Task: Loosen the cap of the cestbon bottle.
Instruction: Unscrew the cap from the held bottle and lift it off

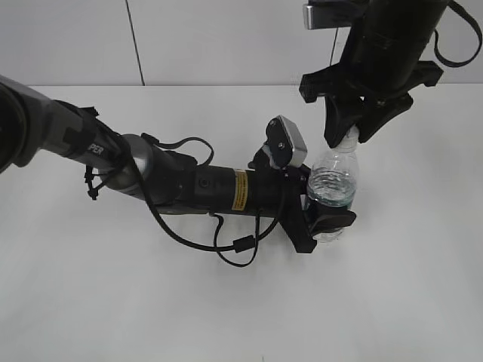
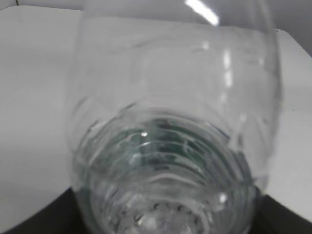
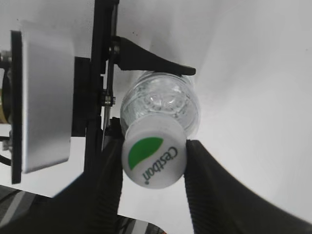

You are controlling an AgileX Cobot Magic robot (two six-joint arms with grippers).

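Grippers (image 1: 332, 213) (image 3: 153, 163) clamp bottle (image 1: 330, 185) and cap (image 3: 153, 158) — seemingly tight.

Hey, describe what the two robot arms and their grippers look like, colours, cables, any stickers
Both grippers are matte black with tapered jaws. The left arm has a grey and silver section with white lettering, a yellow sticker, a looping black cable and a silver wrist camera. The right arm is black with black cabling.

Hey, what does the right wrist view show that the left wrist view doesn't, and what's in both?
Only the right wrist view shows the cap, white with a green patch and the word Cestbon, sitting between the right claw fingers, which press its sides. It also shows the left claw holding the bottle lower down. Only the left wrist view gives a blurred close-up of the ribbed lower body and green label seen through the plastic. Both show the cestbon bottle and the white table.
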